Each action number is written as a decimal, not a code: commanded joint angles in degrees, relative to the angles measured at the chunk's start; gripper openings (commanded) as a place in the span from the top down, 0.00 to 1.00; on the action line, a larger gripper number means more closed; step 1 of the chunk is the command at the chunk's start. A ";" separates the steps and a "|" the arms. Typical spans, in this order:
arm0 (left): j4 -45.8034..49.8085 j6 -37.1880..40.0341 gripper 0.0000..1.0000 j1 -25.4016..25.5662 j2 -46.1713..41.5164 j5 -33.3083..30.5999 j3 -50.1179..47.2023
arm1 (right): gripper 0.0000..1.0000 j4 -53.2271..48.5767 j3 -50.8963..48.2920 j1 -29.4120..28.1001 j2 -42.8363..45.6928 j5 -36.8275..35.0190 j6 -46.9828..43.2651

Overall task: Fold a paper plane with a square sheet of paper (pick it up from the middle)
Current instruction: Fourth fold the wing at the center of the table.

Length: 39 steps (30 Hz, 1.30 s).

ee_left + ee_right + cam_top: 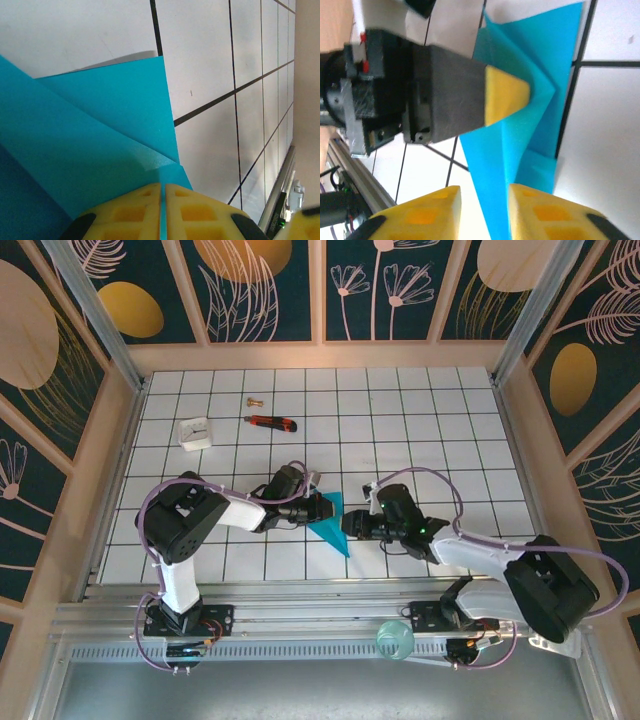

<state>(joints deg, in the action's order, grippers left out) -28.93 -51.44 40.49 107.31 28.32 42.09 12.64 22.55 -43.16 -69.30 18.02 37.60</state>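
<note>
The square sheet of paper (331,523) is a folded teal shape tapering to a point, at the table's front middle. My left gripper (322,508) is shut on it; in the left wrist view the yellow pads (135,210) meet on a thin teal edge, and the creased layers (90,135) spread out ahead. My right gripper (349,526) stands open just right of the paper. Seen from the right wrist, its jaws (485,205) are apart and the paper's narrow end (530,125) hangs in the gap against the right-hand pad (545,212). The left gripper's yellow fingertip (505,95) pinches the paper above.
A red-and-black utility knife (271,422), a small white block (195,433) and a small brass piece (252,399) lie at the back left. A pale green ring (395,640) sits on the front rail. Wooden walls close the table in on three sides.
</note>
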 commanded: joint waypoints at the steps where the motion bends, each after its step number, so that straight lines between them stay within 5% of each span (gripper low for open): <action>1: 2.65 1.14 0.88 -0.45 2.28 -1.36 -0.07 | 0.75 -2.41 0.46 -3.29 1.03 -2.55 -0.74; 13: 2.76 1.20 0.87 -0.44 2.21 -1.33 -0.07 | 0.85 -1.72 2.47 -5.89 -7.23 -3.35 -0.88; 39: 2.73 1.21 0.88 -0.40 2.63 -1.26 0.38 | 0.90 -0.30 -3.12 -6.52 -7.16 -3.18 1.51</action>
<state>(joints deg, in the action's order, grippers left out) -28.93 -51.44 40.49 107.44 28.32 42.26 12.21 20.62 -48.95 -76.18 15.88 38.11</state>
